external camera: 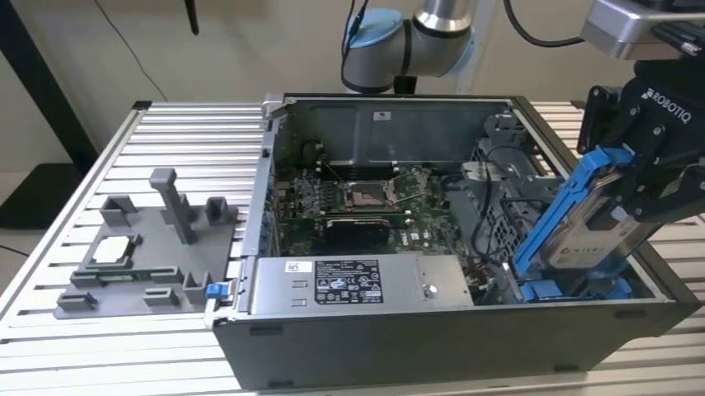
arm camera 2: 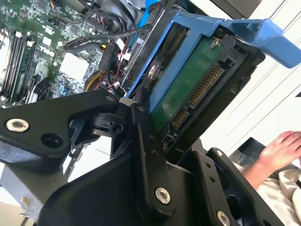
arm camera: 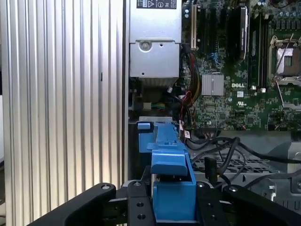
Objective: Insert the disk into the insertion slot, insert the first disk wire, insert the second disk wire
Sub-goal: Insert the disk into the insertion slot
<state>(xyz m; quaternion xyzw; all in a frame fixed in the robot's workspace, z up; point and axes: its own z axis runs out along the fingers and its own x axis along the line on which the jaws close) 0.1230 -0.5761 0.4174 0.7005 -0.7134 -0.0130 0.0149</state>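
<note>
In the exterior view, an open computer case (external camera: 385, 355) lies on a slatted metal table (external camera: 144, 363). At the exterior view's right, the gripper (external camera: 615, 208) is clamped on the disk (external camera: 575, 246), which is held tilted in its blue carrier. The disk's lower end is down near the blue rails of the insertion slot (external camera: 542, 290) in the case's near corner. We judge the disk is at the mouth of the slot but not yet seated, so all three steps remain unfinished. The case wall runs close along the disk's far side. A long grey metal box (external camera: 352, 285) stands just beside the slot on the other side.

In the second wrist view, black fingers (arm camera 2: 143, 141) press the disk's edge, and its green circuit board and connector pins face us. A person's hand (arm camera 2: 282, 146) rests off to one side, apart from the arm.

In the first wrist view, we look along the blue carrier edge towards a blue slot tab (arm camera: 144, 126). Loose black cables (arm camera: 221, 147) curl just beside the bay over perforated metal. We judge room there is tight.
</note>
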